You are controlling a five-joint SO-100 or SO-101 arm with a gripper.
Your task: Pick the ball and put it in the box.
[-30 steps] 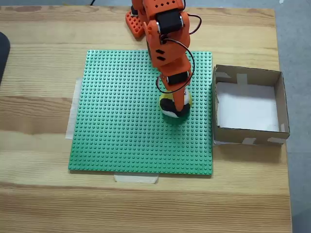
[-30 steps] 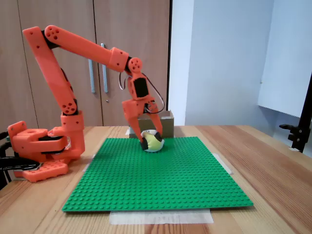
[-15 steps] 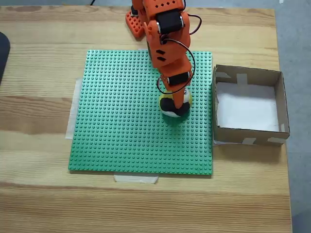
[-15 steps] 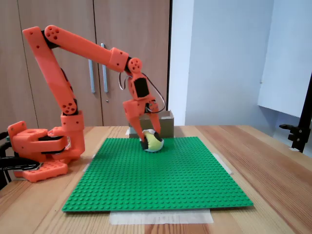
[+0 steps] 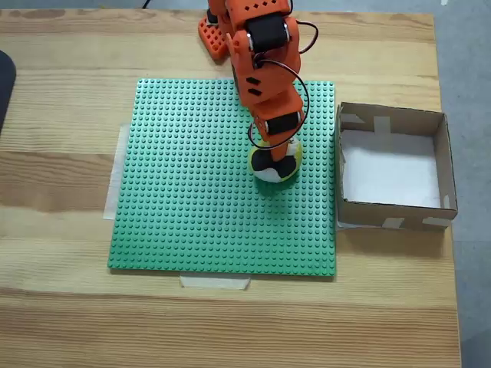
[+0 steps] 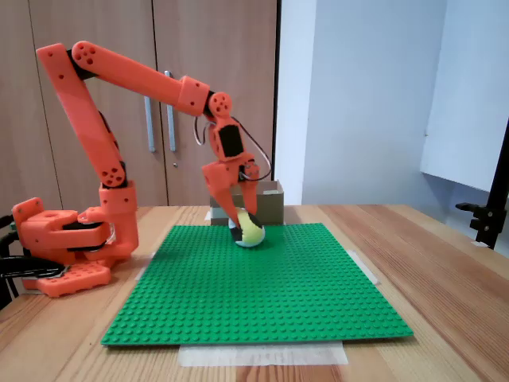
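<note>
Over the green studded baseplate (image 5: 199, 192), near its edge toward the box (image 5: 393, 169), the gripper (image 6: 242, 227) has its 2 fingers nearly shut at the ball, which rests on the studs.

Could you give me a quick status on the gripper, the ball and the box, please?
Gripper nearly shut at ball, at green baseplate. Box beside the baseplate, holding nothing. Nothing between ball and box.
</note>
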